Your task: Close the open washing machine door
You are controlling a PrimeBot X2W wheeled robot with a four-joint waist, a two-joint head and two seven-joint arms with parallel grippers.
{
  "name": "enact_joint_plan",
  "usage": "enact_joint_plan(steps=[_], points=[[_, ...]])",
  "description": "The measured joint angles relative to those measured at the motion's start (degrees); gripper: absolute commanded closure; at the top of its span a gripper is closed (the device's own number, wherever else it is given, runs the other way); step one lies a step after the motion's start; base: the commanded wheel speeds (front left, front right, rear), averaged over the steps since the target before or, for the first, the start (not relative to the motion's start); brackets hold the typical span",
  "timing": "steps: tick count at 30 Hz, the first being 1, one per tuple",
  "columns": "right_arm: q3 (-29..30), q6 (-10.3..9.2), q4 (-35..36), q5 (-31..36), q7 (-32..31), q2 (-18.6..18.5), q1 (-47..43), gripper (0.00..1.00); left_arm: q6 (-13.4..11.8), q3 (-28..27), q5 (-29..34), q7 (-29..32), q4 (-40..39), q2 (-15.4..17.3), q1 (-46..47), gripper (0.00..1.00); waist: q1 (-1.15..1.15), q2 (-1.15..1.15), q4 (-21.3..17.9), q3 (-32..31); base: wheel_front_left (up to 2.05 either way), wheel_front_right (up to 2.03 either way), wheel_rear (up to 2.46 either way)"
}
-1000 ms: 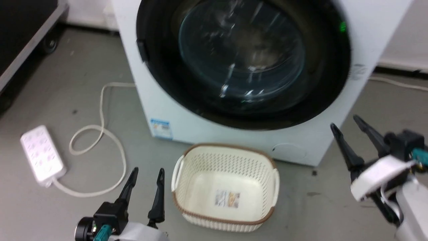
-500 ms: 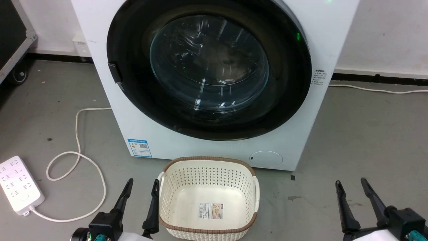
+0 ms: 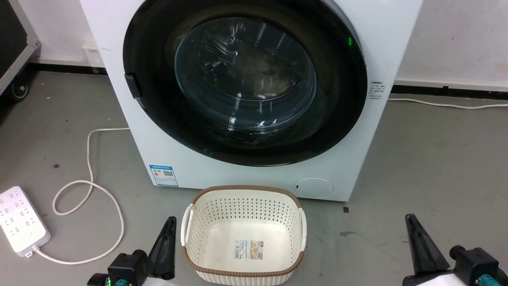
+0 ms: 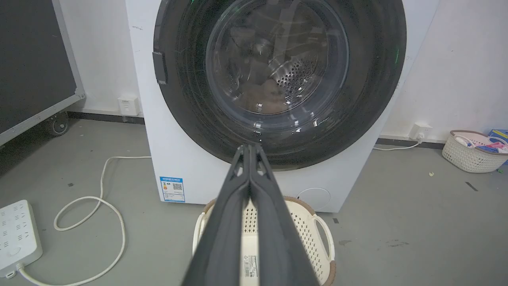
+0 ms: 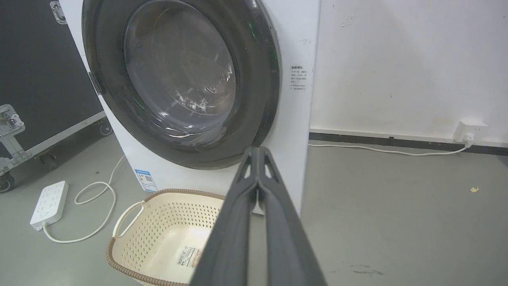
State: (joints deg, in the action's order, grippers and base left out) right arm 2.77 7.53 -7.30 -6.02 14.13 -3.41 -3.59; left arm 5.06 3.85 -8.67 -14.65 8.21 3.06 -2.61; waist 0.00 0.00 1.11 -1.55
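The white washing machine (image 3: 198,171) stands in front of me on the grey floor. Its washing machine door (image 3: 341,119), a wide black rim around a bulging glass bowl (image 3: 246,75), lies flat against the machine's front with its latch tab (image 3: 133,85) at the left. My left gripper (image 3: 170,224) is low at the left, shut and empty, well short of the door. My right gripper (image 3: 410,222) is low at the right, also shut and empty. The left wrist view shows the left gripper (image 4: 249,147) with fingers pressed together, and the right wrist view shows the same of the right gripper (image 5: 257,150).
A cream perforated basket (image 3: 244,188) sits on the floor between my grippers, just before the machine. A white power strip (image 3: 20,220) and its looped cable (image 3: 89,186) lie at the left. A black wheeled case (image 3: 12,39) is far left. A second basket (image 4: 472,153) stands by the right wall.
Both grippers have gone from open to shut. The head view shifted early on, then held nearly still. The door looks unchanged against the machine.
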Motion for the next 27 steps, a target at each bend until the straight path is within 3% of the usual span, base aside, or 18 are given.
enact_joint_plan(steps=[27], points=[[-0.6,0.0,1.3,1.0,-3.3,0.0,0.1,1.0,-0.9,-0.8,1.7,3.1,-1.7,0.0,0.1,1.0,0.0,0.0,-0.3,0.4,0.0,0.0,0.0]])
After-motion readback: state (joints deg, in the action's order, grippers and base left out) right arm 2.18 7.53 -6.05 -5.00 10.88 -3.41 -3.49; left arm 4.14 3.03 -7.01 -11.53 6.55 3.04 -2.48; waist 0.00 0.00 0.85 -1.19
